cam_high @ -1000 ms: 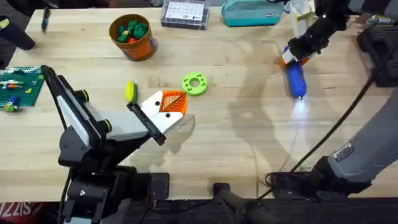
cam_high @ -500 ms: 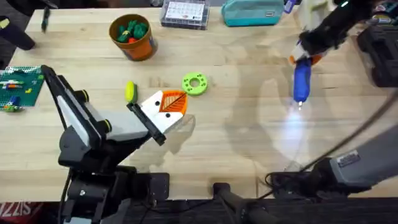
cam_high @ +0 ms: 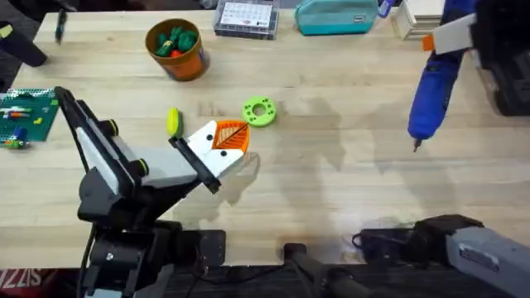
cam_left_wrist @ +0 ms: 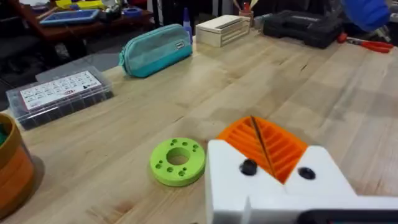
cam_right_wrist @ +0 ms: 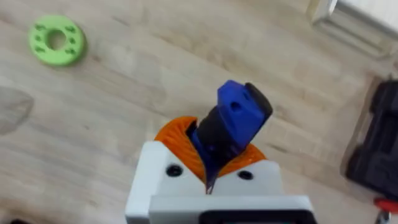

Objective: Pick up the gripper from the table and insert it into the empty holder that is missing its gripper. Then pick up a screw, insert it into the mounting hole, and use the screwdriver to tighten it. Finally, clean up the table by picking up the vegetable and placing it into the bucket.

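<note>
The screwdriver (cam_high: 432, 91) is up off the table at the far right, clamped in the right gripper (cam_right_wrist: 211, 165), whose orange pads pinch its blue body just behind the back end; its dark tip hangs down and toward the near side, well apart from anything it could drive. Judging by that, the tightening step is in hand but not yet started at the hole. The left gripper (cam_high: 222, 141) rests low near the table's middle, its two orange pads pressed together with no gap and nothing between them that I can make out. I cannot tell whether a screw sits in any mounting hole. The cleanup is clearly left: the vegetable (cam_high: 173, 122) lies on the wood just beside the left gripper, and the bucket (cam_high: 176, 48) stands farther back. A green ring (cam_high: 259, 111) lies near the pads.
</note>
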